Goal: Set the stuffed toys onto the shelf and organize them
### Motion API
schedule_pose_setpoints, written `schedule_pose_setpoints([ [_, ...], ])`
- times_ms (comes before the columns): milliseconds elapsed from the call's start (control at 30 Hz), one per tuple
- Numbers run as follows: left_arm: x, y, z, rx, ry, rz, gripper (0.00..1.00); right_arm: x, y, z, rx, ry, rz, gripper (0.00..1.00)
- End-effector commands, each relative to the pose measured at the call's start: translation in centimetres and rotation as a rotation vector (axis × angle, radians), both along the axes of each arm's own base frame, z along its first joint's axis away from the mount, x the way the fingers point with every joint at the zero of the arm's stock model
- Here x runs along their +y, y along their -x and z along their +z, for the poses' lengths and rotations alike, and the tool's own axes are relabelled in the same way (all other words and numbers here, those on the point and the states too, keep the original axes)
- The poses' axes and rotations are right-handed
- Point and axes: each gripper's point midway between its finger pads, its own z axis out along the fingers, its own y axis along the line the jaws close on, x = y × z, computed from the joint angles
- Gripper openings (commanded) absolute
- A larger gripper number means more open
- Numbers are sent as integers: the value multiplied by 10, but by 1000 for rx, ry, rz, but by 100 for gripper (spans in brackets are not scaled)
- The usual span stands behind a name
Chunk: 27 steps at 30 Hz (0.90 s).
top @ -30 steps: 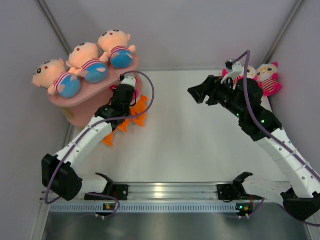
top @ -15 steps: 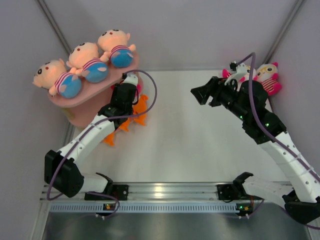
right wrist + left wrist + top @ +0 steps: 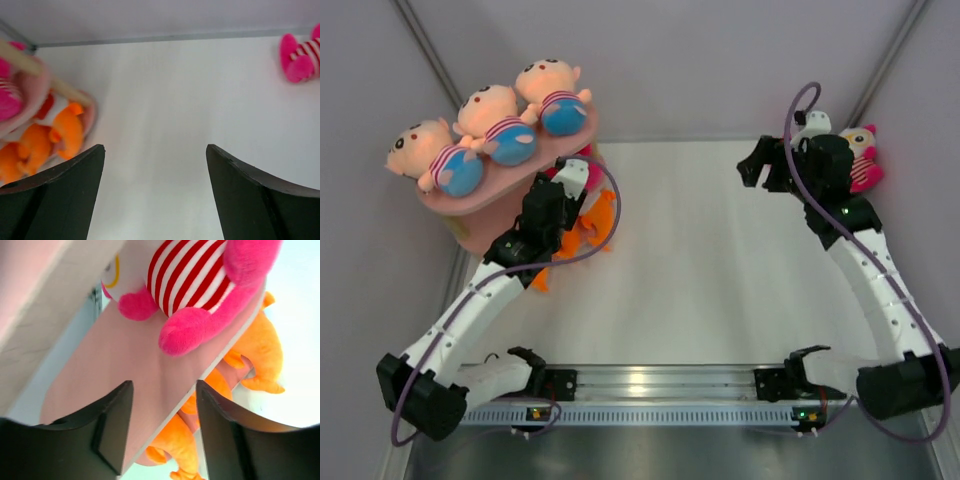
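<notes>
Three boy dolls (image 3: 490,125) are laid on the top board of the pink shelf (image 3: 445,200); one white doll (image 3: 195,275) is laid on a lower board. Left fingers (image 3: 112,432) and right fingers (image 3: 60,195) are held open, empty.

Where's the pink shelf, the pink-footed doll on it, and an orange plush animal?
pink shelf (image 3: 485,190): overhead view, bare front edge of its top board.
pink-footed doll (image 3: 185,275): left wrist view, striped belly.
orange plush animal (image 3: 260,347): left wrist view, its body.
</notes>
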Motion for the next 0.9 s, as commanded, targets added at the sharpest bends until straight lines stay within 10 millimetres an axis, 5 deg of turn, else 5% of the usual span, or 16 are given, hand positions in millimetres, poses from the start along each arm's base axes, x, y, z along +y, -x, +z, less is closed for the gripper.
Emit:
schedule_pose_setpoints([
  [0,-15,17,17,-31,1,-184,62,-59,-57,-36,63,110,-91,83],
  [133,-31,43,20,7,37,-335,66,-108,-121,-82,128,266,-163,82],
  [300,-42,76,23,64,102,-454,68,-149,-192,-122,141,249,-188,81],
  [467,-47,87,22,83,109,-510,69,-181,-231,-137,146,188,-227,80],
  [633,-49,81,20,100,96,-509,69,-238,-259,-130,105,-195,-408,79],
  [667,-50,80,18,107,89,-514,69,-248,-266,-153,144,-220,-436,79],
  [733,-50,78,17,112,84,-515,69,-260,-279,-158,159,-247,-484,80],
  [767,-50,77,16,117,81,-514,69,-262,-287,-188,210,-258,-500,82],
  [833,-51,75,17,114,77,-516,69,-266,-301,-193,217,-299,-524,92],
  [867,-52,74,16,122,74,-518,69,-267,-306,-216,245,-315,-528,95],
])
